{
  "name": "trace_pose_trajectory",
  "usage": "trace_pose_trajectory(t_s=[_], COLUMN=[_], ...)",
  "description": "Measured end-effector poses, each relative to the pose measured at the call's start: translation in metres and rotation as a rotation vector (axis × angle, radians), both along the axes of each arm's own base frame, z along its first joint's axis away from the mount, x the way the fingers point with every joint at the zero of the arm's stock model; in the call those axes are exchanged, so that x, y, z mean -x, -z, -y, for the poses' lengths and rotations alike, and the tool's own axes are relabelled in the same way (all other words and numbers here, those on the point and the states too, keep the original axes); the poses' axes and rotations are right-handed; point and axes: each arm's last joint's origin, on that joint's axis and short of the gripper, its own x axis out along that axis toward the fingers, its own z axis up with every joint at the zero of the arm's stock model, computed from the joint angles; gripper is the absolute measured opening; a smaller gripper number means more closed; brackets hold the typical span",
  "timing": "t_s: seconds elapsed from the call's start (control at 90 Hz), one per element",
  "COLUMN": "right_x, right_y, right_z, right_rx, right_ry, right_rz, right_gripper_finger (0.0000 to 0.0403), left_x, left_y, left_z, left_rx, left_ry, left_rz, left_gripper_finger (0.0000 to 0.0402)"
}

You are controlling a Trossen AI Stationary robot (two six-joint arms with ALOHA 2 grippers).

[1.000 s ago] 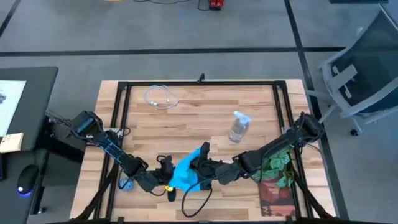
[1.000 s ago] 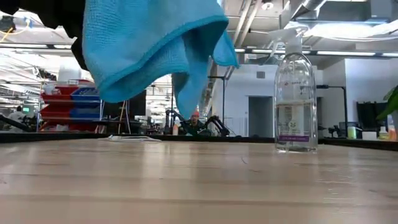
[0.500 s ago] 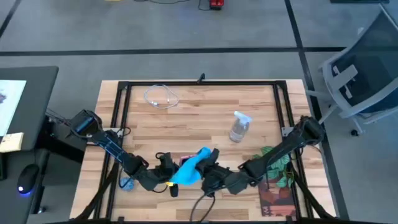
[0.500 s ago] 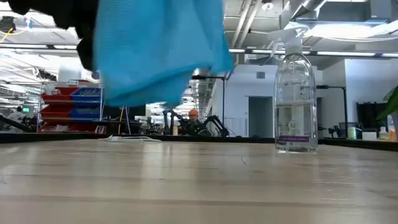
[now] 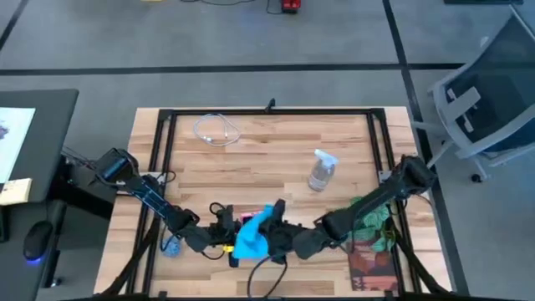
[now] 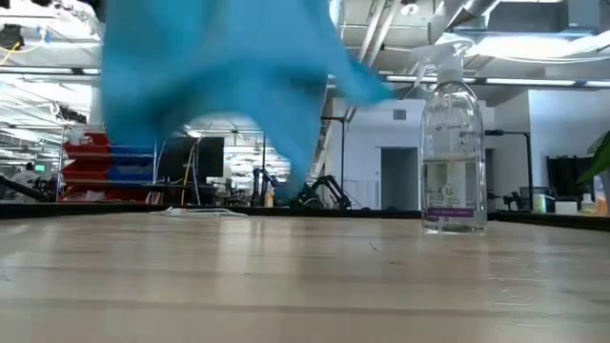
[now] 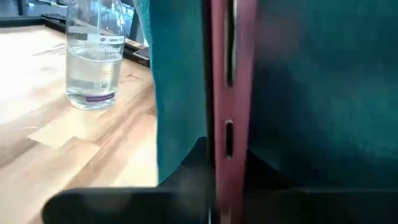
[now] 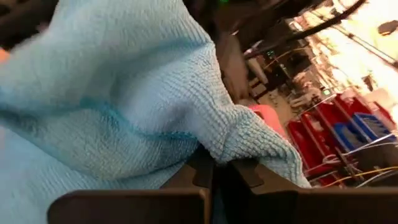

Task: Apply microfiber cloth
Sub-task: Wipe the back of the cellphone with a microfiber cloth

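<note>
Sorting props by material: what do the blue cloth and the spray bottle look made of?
The blue cloth looks like soft knitted microfiber: a fine looped weave shows, and it drapes in folds. The spray bottle seems clear glossy plastic, possibly glass: see-through walls and bright highlights.

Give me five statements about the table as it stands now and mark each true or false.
1. The microfiber cloth lies flat on the table. False: it hangs in the air, held up by the right tool.
2. The spray bottle stands upright. True.
3. A white cable lies at the table's far left part. True.
4. The left tool holds the spray bottle. False: it holds a thin pink-edged object against the cloth; the bottle stands apart.
5. The spray bottle is empty. False: clear liquid shows inside.
</note>
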Motion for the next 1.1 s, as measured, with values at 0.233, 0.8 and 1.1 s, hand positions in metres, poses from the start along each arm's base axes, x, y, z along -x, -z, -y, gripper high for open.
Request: trace_pose_trajectory(t_s=[0.233,0.8,1.1], right_x=[-0.001,0.017,0.038], right_y=[-0.009,0.022,0.045], right_z=[0.0,-0.011,-0.009], right_rx=[0.062,-0.171,-0.256], right_ry=[0.01,-0.086,0.052], right_rz=[0.066,-0.228,-0.442], right_gripper_finger=[0.0,0.0,0.0], left_x=[0.0,0.002,0.017], left_y=[0.001,0.0,-0.027], left_z=[0.001,0.0,-0.008], left_rx=[0.015,-0.032,-0.061], left_ry=[0.01,0.004,-0.015], left_rz=[-0.019,-0.029,-0.045], left_gripper_finger=[0.0004,0.0004,0.0004])
